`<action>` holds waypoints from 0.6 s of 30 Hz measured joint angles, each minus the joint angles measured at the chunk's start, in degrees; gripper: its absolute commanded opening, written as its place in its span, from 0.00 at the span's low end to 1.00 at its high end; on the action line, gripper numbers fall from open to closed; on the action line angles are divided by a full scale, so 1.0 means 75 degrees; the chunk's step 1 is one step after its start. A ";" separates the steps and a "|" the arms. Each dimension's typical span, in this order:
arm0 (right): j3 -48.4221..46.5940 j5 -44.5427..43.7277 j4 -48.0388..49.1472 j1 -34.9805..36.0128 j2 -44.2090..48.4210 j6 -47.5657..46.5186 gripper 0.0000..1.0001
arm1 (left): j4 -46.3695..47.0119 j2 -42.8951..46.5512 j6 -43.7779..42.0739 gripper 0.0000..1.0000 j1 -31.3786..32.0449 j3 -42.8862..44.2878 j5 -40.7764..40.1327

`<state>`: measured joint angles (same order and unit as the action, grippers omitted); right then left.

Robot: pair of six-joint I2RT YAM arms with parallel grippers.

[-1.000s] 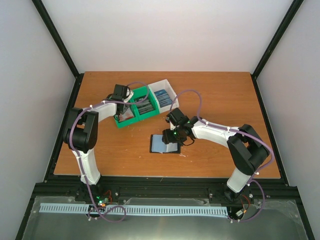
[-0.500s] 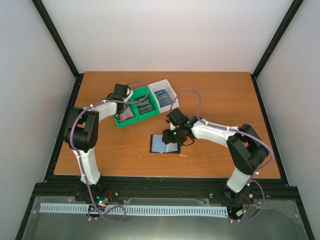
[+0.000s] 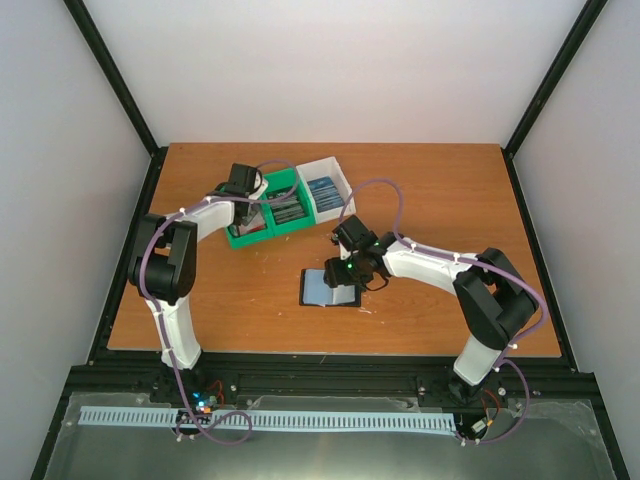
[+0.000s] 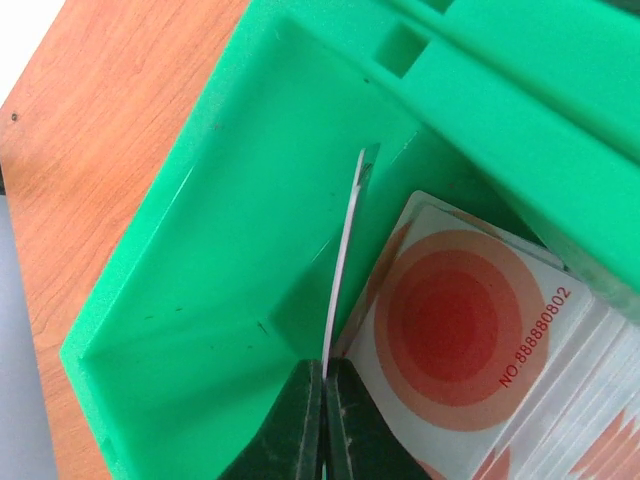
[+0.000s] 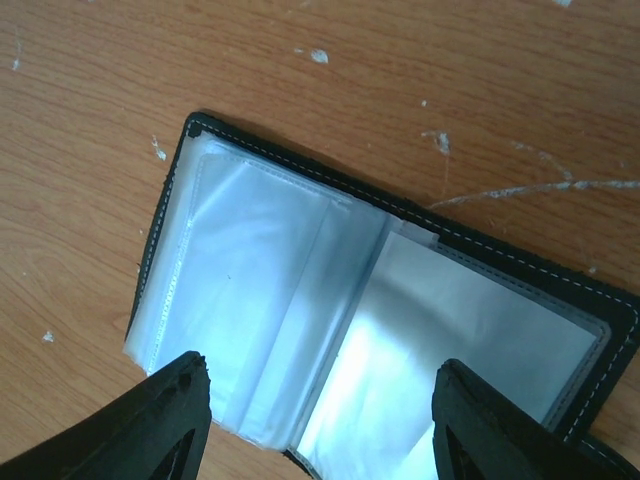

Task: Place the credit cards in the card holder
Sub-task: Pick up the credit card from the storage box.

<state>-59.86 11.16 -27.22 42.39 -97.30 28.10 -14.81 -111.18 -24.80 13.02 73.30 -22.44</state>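
Note:
My left gripper [image 4: 325, 378] is shut on the top edge of one credit card [image 4: 345, 260]. The card is seen edge-on and stands upright in the end compartment of the green bin [image 4: 200, 250]. Beside it leans a stack of cards with red circles [image 4: 460, 320]. From above, the left gripper [image 3: 248, 208] reaches down into that compartment. The black card holder [image 3: 330, 288] lies open on the table, its clear sleeves [image 5: 300, 300] facing up. My right gripper [image 5: 325, 420] hovers open just above its back edge, one finger on each side, holding nothing.
The bin [image 3: 291, 184] has two green compartments and a white one [image 3: 335, 172], with dark cards [image 3: 290, 212] and blue cards [image 3: 322, 192] inside. It sits at the back left of the wooden table [image 3: 450, 200]. Black frame posts stand at the table's corners.
The left gripper's jaws have closed onto the upright card in the bin, and its wrist has shifted slightly. The right arm and card holder have not moved.

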 measured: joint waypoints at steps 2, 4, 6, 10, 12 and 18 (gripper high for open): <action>-0.0047 0.0000 -0.0006 0.0000 0.0003 0.0003 0.61 | -0.0128 0.0006 0.0026 0.01 0.0000 0.0061 0.0020; -0.0105 0.0000 -0.0006 0.0000 0.0009 0.0003 0.61 | -0.0271 0.0035 0.0055 0.01 0.0000 0.0093 0.0050; -0.0160 0.0000 -0.0006 0.0000 0.0017 0.0006 0.61 | -0.0478 0.0111 0.0122 0.01 0.0000 0.0166 0.0085; -0.0262 -0.0003 -0.0029 0.0000 0.0085 0.0026 0.62 | -0.0912 0.0297 0.0396 0.01 0.0000 0.0437 0.0143; -0.0364 -0.0012 -0.0061 0.0000 0.0122 0.0026 0.62 | -0.1087 0.0414 0.0551 0.01 0.0000 0.0574 0.0146; -0.0670 0.0017 -0.0003 -0.0061 0.0402 0.0017 0.65 | -0.1588 0.1151 0.1338 0.01 0.0000 0.0632 0.0248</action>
<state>-64.88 11.29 -27.24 41.93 -94.28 28.23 -26.72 -102.54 -14.76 13.02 78.04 -20.58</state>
